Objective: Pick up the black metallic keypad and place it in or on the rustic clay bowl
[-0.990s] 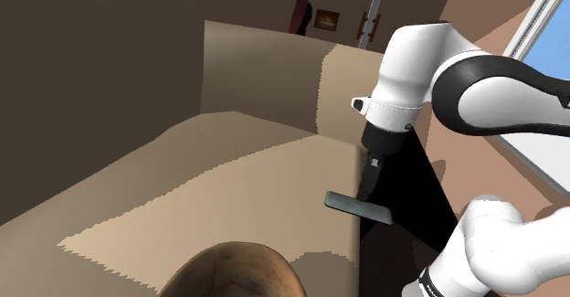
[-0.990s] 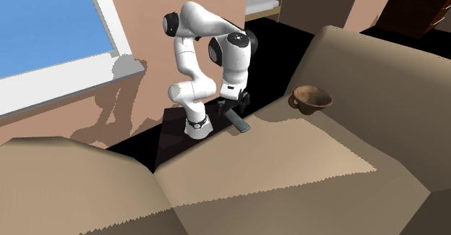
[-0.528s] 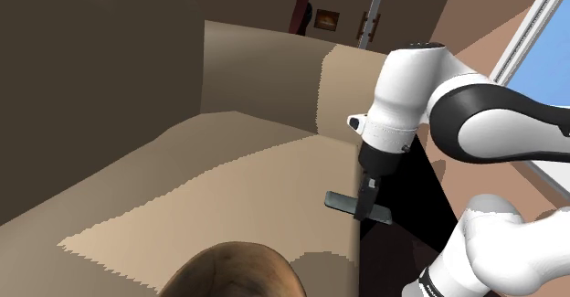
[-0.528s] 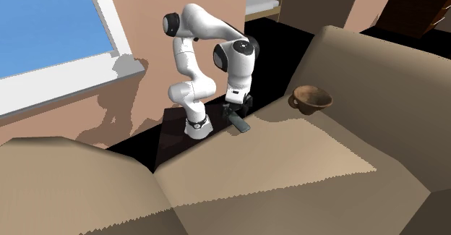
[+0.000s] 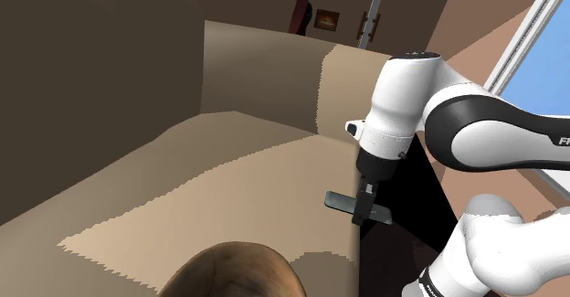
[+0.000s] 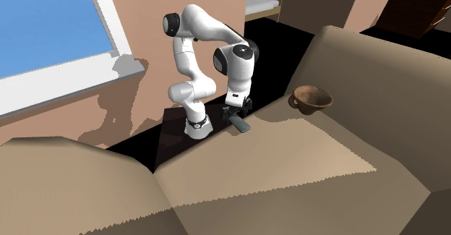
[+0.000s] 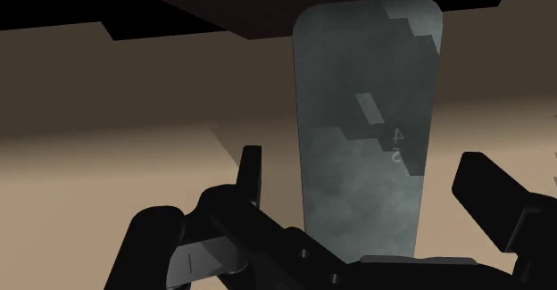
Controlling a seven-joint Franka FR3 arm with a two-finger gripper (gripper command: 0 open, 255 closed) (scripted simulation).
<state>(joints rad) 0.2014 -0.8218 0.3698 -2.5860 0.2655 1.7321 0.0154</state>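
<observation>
Keypad (image 5: 382,215): laid flat at the sofa (image 5: 228,176) seat's right edge in the shoulder view; long axis pointed far-left to near-right
Gripper (image 5: 363,211): fingers spread apart, keypad straddled; lowered since a second ago

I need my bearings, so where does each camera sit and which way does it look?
Shoulder view: beside the arm, looking down over the sofa; its gripper is at the keypad.
Second exterior view: across the sofa, facing the arm and window.
Wrist view: rides the gripper, looking at the keypad between open fingers.
Shared: both outside views show the bowl.
</observation>
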